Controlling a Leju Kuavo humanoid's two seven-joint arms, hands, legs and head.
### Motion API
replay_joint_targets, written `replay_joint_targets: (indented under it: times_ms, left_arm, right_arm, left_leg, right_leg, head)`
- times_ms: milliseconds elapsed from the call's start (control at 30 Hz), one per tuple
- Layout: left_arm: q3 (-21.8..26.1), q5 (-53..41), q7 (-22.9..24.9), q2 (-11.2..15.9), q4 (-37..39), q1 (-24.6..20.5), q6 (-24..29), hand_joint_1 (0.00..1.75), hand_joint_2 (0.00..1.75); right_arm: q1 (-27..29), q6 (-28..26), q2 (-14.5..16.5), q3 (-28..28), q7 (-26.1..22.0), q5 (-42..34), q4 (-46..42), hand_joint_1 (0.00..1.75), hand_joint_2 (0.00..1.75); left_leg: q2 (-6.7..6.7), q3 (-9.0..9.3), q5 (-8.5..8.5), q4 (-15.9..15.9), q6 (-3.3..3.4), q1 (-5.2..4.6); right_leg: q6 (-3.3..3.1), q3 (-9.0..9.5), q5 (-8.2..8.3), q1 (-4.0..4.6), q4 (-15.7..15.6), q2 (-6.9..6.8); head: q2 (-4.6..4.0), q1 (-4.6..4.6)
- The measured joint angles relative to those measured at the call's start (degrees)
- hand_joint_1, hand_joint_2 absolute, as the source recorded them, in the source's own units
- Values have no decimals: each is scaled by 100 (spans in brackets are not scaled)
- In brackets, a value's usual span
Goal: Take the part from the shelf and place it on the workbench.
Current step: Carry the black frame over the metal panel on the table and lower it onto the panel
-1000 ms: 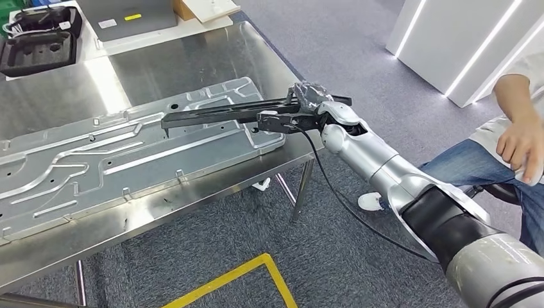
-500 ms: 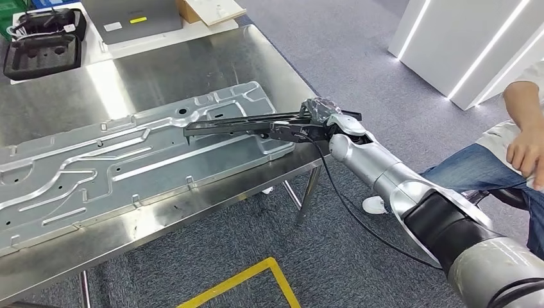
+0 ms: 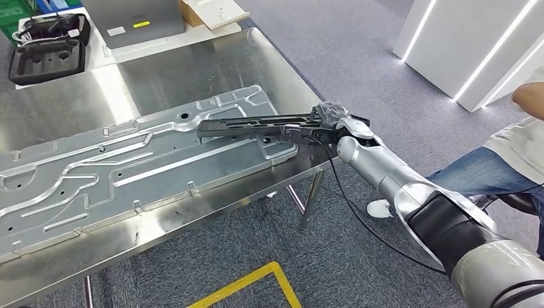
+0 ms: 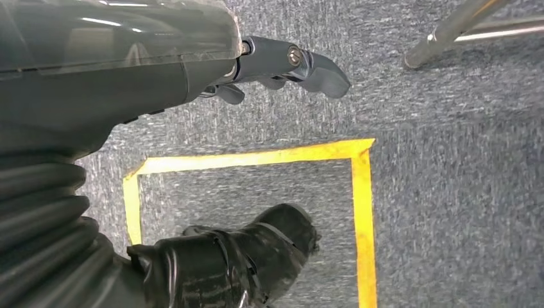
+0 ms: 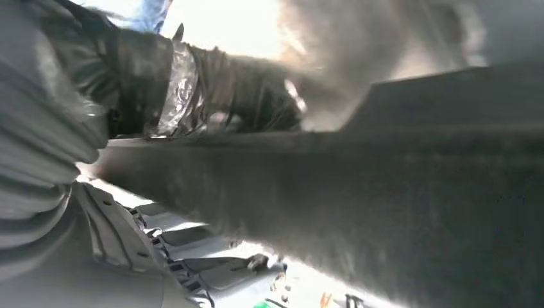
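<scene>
My right hand (image 3: 333, 123) grips one end of a long black metal part (image 3: 256, 123) and holds it level over the right end of the steel workbench (image 3: 205, 64). The part reaches leftward above a large pressed silver panel (image 3: 122, 167) lying on the bench; whether it touches the panel I cannot tell. In the right wrist view the dark part (image 5: 359, 192) runs across the picture, blurred, with my fingers (image 5: 192, 90) wrapped on it. My left hand (image 4: 256, 154) hangs over grey carpet, thumb and fingers apart, holding nothing.
Black foam cases (image 3: 48, 58) and a grey box (image 3: 131, 19) stand at the bench's far edge. A seated person (image 3: 513, 154) is at the right, close to my right arm. Yellow floor tape (image 3: 256, 282) lies in front of the bench; a bench leg (image 3: 311, 192) stands below its right corner.
The whole view has shifted, so the camera moved. My right hand still grips the part, which now sits a little further right in the picture; the person's hand has gone out of view.
</scene>
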Motion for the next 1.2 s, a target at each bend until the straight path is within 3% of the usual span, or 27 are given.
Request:
replay_joint_targets:
  times_ms: [67,100,167,200,233,267,300,367,400,533,600,667,700,733,767,867,933,1033,1100,1167,1200]
  left_arm:
    - [0,-14,-10,8,0,-4,23,0,44]
    - [0,-15,-12,10,0,-5,43,0,0]
    - [0,-3,14,11,0,0,112,0,0]
    - [0,1,40,10,0,6,160,0,0]
    - [0,4,73,8,0,11,210,0,0]
    - [0,7,104,8,0,13,266,0,0]
    - [0,11,126,9,0,11,329,0,0]
    - [0,15,134,10,0,1,487,0,0]
    - [0,9,131,9,0,-2,576,0,0]
    - [0,-42,169,-8,0,-1,836,0,0]
    - [0,-60,198,-22,0,-2,905,0,0]
    - [0,-83,222,-36,0,1,951,0,0]
    - [0,-92,232,-43,0,4,969,0,0]
    - [0,-96,241,-51,0,7,986,0,0]
    - [0,-100,249,-59,0,10,1002,0,44]
    - [0,-114,299,-76,0,9,1078,0,175]
    - [0,-112,343,-81,0,14,1128,0,175]
    - [0,-95,352,-87,0,41,1179,0,175]
    - [0,-89,340,-93,0,47,1221,0,175]
    - [0,-90,334,-97,0,51,1252,0,175]
    - [0,-91,333,-99,0,56,1266,0,131]
  right_arm:
    - [-6,-5,1,-23,-15,-44,31,0,0]
    - [-6,-10,2,-37,-29,-63,49,0,0]
    - [4,-33,5,-58,-72,-116,89,0,0]
    - [12,-55,9,-69,-97,-150,112,0,0]
    - [17,-84,14,-82,-126,-191,133,0,0]
    - [19,-116,22,-97,-155,-229,149,0,0]
    - [15,-151,32,-114,-186,-270,159,0,0]
    - [-3,-216,57,-145,-248,-391,142,0,0]
    - [-14,-239,75,-157,-275,-470,99,0,0]
    - [-51,-255,173,-187,-286,-756,-265,0,0]
    - [-102,-251,211,-197,-255,-845,-469,0,0]
    - [-142,-246,253,-197,-225,-893,-649,0,0]
    - [-145,-244,275,-196,-209,-911,-727,0,0]
    - [-144,-243,295,-195,-193,-930,-798,0,0]
    - [-147,-244,313,-194,-179,-953,-868,0,0]
    - [-186,-253,353,-193,-173,-1067,-1077,0,0]
    - [-195,-260,382,-193,-203,-1250,-1194,0,0]
    - [-191,-256,442,-194,-276,-1746,-1361,0,0]
    - [-214,-255,469,-195,-295,-2088,-1488,0,0]
    - [-233,-290,480,-196,-285,-2285,-1612,0,0]
    - [-235,-321,482,-196,-274,-2333,-1666,0,0]
  left_leg:
    - [11,-97,-169,238,-76,13]
    - [19,-223,-322,515,-112,28]
    - [24,-565,-615,1222,-162,51]
    - [24,-684,-654,1445,-175,61]
    - [25,-712,-588,1468,-179,68]
    - [25,-632,-428,1272,-174,73]
    - [26,-463,-219,908,-161,76]
    - [23,-127,29,208,-115,63]
    - [20,-37,65,18,-90,49]
    - [20,40,106,-145,39,40]
    - [23,84,145,-215,114,62]
    - [20,89,148,-217,149,55]
    - [18,89,146,-213,153,53]
    - [14,88,143,-205,154,52]
    - [11,88,140,-190,152,52]
    - [-5,53,99,-81,101,40]
    - [-13,-5,89,-22,41,21]
    - [-10,-60,61,17,-49,25]
    - [8,-190,-219,337,-119,46]
    - [19,-436,-647,1027,-181,71]
    - [20,-530,-792,1335,-200,82]
  right_leg:
    - [-58,30,14,-28,-35,-5]
    - [-75,41,15,-33,-43,-8]
    - [-91,43,12,-33,-44,-11]
    - [-92,44,10,-33,-43,-10]
    - [-92,47,9,-33,-43,-9]
    - [-90,52,7,-34,-42,-7]
    - [-84,60,3,-34,-42,-5]
    - [-56,65,-3,-22,-41,2]
    - [-31,61,0,-15,-46,5]
    - [90,52,-17,-18,-55,6]
    - [116,-110,-268,-13,338,-6]
    - [130,-444,-623,-2,1102,-9]
    - [139,-581,-715,-1,1403,-10]
    - [145,-631,-703,-2,1513,-11]
    - [146,-570,-585,-6,1388,-12]
    - [117,-47,-120,-8,325,-11]
    - [75,89,-62,8,23,-3]
    - [-25,64,-2,4,-2,1]
    - [-101,38,51,-21,-33,-17]
    - [-133,-15,94,-20,-34,-36]
    - [-136,-48,118,-18,-32,-43]
  head:
    - [1,-4]
    - [1,-5]
    - [1,-6]
    - [1,-6]
    - [1,-6]
    - [1,-6]
    - [1,-6]
    - [0,-3]
    - [0,-1]
    - [0,2]
    - [0,5]
    - [0,6]
    - [0,6]
    - [0,6]
    - [0,6]
    - [1,4]
    - [1,2]
    - [1,-1]
    - [1,-4]
    - [1,-5]
    - [0,-5]
